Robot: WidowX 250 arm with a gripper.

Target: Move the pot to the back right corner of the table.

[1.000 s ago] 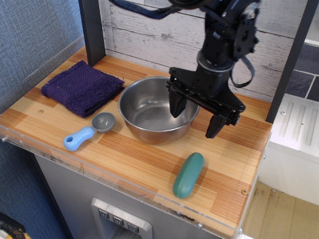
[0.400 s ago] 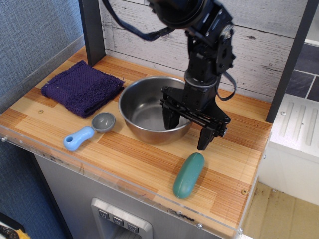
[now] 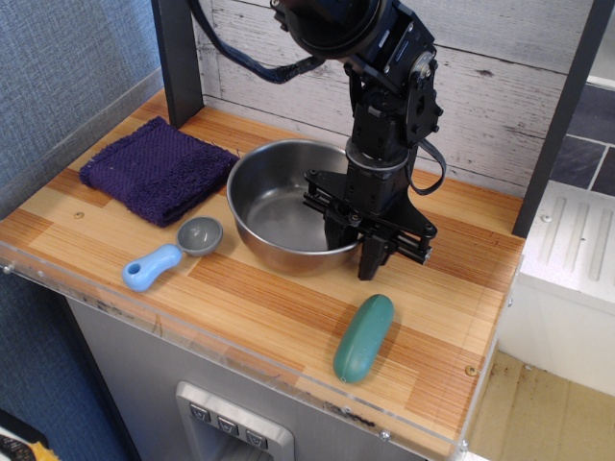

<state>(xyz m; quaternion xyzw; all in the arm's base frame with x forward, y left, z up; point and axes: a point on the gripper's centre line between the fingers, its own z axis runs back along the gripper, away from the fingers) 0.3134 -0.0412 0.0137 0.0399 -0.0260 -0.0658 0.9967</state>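
1 pot (image 3: 279, 206), 1 scoop (image 3: 173, 253), 1 purple cloth (image 3: 159, 168), 1 green oval object (image 3: 364, 337).

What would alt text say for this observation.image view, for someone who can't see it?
A black robot arm's gripper has its jaws closed on the near right rim of a shiny steel pot on a wood-plank table. A purple cloth and blue-handled scoop lie left; a green oval object lies in front.

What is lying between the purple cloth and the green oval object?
The round stainless-steel pot and the black gripper at its rim, seen in the only view.
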